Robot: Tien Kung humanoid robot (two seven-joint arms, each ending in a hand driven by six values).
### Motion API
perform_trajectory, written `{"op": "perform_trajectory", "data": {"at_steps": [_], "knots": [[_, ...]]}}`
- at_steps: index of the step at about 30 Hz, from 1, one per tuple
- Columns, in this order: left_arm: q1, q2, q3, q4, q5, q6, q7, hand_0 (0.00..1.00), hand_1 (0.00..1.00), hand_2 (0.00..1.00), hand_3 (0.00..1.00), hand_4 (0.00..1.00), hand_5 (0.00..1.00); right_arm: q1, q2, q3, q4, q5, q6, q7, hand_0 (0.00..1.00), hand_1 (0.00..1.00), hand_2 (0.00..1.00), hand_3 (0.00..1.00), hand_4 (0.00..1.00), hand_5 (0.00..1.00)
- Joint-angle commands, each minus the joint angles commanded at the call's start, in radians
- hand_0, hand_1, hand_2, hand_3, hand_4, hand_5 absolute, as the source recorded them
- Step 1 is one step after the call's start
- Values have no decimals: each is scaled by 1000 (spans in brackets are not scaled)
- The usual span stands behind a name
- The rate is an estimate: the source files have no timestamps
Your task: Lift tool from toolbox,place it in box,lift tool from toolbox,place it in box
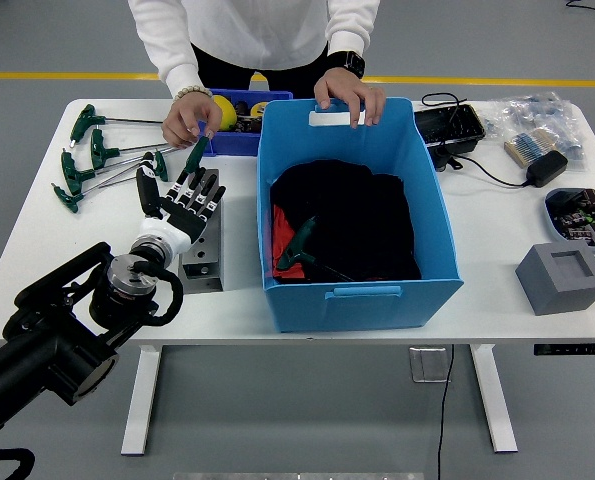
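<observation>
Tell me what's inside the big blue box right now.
The blue box holds bunched black cloth, a bit of red cloth at its left side, and one green-handled tool lying on top. Whatever is under the cloth is covered.

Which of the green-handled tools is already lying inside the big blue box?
Only the green T-handle tool lying on the dark cloth in the blue box; the person holds another, and the rest lie on the table's left.

Left hand (pixel 182 198), fingers spread flat

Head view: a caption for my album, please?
Robot's left hand reaches over a grey block; a person steadies the blue box.
</observation>
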Motion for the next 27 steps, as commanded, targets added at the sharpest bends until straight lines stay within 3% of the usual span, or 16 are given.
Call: {"op": "perform_trajectory", "data": {"at_steps": [27], "knots": [[-53,-2,40,41,-19,-11,19,647,653,768,853,823,842,11,-4,6,1,-1,-2,2,681,654,721,564,762,696]]}}
